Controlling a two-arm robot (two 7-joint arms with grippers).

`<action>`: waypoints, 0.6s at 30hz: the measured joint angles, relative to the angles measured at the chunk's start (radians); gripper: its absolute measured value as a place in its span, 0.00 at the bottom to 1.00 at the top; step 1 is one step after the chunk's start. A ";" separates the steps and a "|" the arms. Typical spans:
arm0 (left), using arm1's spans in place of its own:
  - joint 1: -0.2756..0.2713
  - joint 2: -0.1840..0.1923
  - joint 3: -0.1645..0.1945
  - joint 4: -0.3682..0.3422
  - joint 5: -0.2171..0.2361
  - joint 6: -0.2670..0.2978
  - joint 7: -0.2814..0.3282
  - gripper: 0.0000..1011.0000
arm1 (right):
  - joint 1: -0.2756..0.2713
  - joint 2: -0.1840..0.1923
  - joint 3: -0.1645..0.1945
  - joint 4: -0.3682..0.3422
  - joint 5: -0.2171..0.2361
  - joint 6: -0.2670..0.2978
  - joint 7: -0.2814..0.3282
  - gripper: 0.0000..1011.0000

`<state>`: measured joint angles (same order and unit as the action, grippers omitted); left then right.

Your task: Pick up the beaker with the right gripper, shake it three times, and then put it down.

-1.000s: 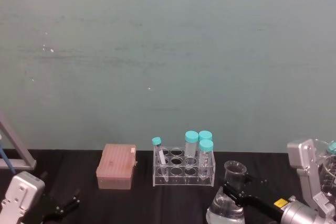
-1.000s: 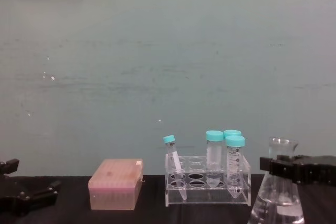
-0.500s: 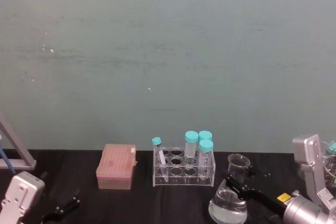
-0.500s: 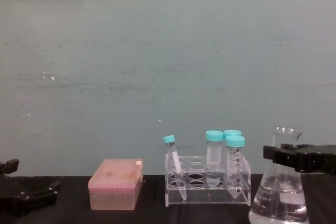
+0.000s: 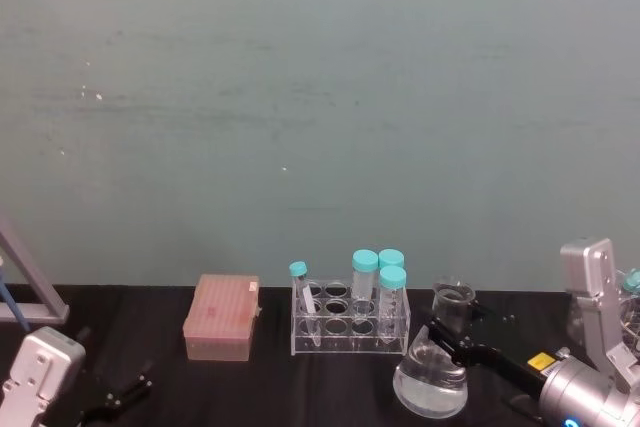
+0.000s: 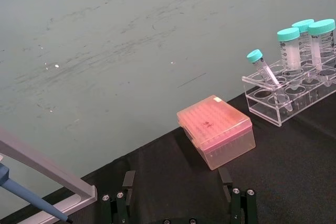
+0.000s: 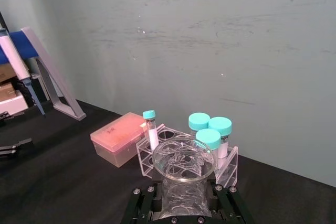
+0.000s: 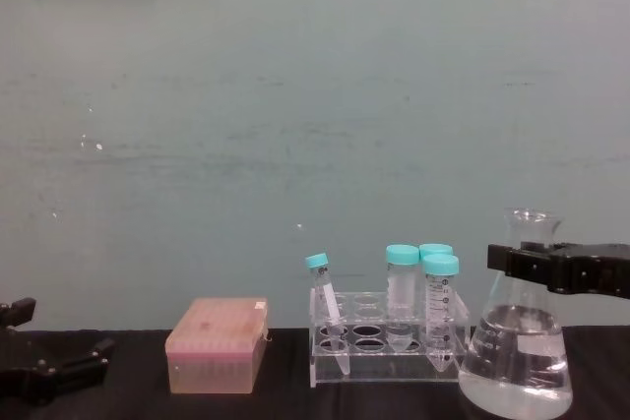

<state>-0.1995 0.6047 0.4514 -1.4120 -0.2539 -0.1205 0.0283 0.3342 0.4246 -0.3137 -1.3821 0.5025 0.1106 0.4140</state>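
Observation:
The beaker (image 5: pixel 432 379) is a clear conical flask with liquid in its wide base, to the right of the tube rack. My right gripper (image 5: pixel 454 335) reaches in from the right and is shut on its neck just under the flared rim. In the chest view the beaker (image 8: pixel 518 366) stands tall at the right, its whole base showing, with the right gripper (image 8: pixel 528 269) clamped across the neck. The right wrist view looks down onto the beaker rim (image 7: pixel 184 161), a black jaw on either side. My left gripper (image 6: pixel 178 204) is parked low at the left, open and holding nothing.
A clear rack (image 5: pixel 350 319) with several teal-capped tubes stands mid-table. A pink translucent box (image 5: pixel 222 318) lies to its left. A pipette stand (image 5: pixel 25 287) is at the far left edge, and more glassware (image 5: pixel 630 312) sits at the far right.
The beaker has risen in my right gripper and shifted slightly left in the chest view, so its whole base now shows. The left arm has not moved.

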 joint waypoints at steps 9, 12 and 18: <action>0.000 0.000 0.000 0.000 0.000 0.000 0.000 0.99 | -0.007 0.000 -0.004 -0.003 0.006 0.015 -0.008 0.45; 0.000 0.000 0.000 0.000 0.000 0.000 0.000 0.99 | -0.012 0.000 -0.004 -0.001 0.008 0.020 -0.013 0.45; 0.000 0.000 0.000 0.000 0.000 0.000 0.000 0.99 | -0.015 0.000 -0.003 0.008 0.012 0.025 -0.018 0.45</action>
<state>-0.1995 0.6047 0.4514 -1.4120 -0.2539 -0.1205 0.0283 0.3191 0.4246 -0.3170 -1.3742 0.5142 0.1354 0.3959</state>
